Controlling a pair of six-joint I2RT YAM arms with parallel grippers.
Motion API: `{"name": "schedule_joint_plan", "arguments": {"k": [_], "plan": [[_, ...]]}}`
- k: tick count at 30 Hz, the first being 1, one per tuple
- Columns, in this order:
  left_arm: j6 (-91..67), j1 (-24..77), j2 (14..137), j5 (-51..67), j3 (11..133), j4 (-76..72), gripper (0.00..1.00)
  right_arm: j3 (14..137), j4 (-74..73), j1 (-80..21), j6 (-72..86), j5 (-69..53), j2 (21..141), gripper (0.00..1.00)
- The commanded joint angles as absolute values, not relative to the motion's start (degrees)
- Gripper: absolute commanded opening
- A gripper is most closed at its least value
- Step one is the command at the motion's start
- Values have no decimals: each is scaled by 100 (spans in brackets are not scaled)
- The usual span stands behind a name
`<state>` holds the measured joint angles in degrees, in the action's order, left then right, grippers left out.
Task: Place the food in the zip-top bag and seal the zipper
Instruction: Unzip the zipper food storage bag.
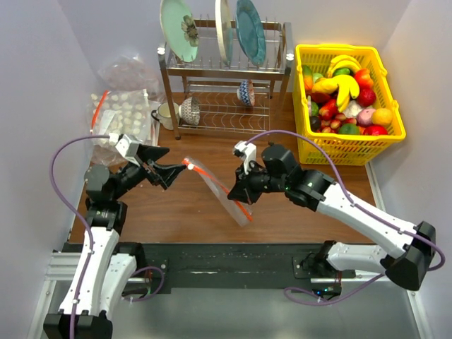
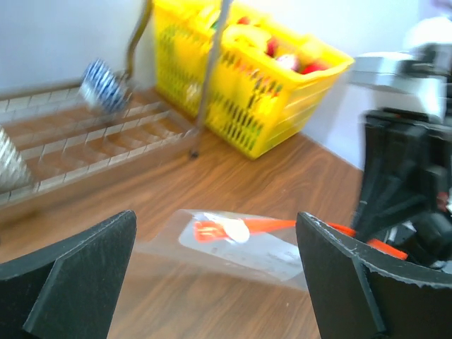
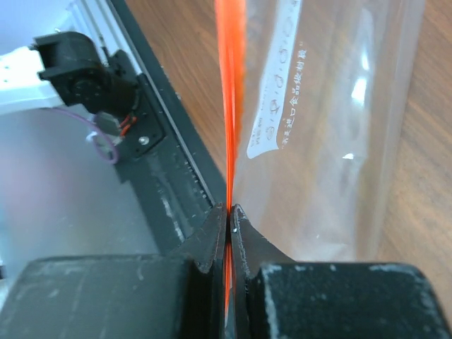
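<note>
Pinching the zipper (image 3: 229, 106), right hand (image 3: 229, 210) clamps; wrist view shows left hand (image 2: 215, 220) agape, empty.

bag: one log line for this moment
left gripper open by bag | right gripper shut on zipper | bag empty | food in basket

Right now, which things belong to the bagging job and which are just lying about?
Job: bag, its zipper clamped in the right pincer; left pincer, open; food in the basket.
Lying about: rack, plates, cups, bag of white lumps.
</note>
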<state>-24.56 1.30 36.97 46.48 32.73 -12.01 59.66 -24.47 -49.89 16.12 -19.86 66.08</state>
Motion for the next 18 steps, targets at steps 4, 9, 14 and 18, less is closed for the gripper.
{"name": "schedule_joint_plan", "arguments": {"k": [4, 9, 14, 18], "plan": [[-3006, 184, 3708, 5712, 3208, -3243, 100, 6257, -2742, -4641, 1995, -2760, 5995, 1], [-3005, 228, 3955, 6335, 3454, -3593, 99, 6556, -3190, -4614, 2091, -2654, 5766, 1], [-3023, 456, 4209, 6548, 3340, -4321, 99, 6697, -3305, -4614, 2215, -2873, 5502, 1], [-2962, 782, 4272, 6321, 3024, -5202, 97, 6785, -3357, -4614, 2302, -3084, 5379, 1]]}}
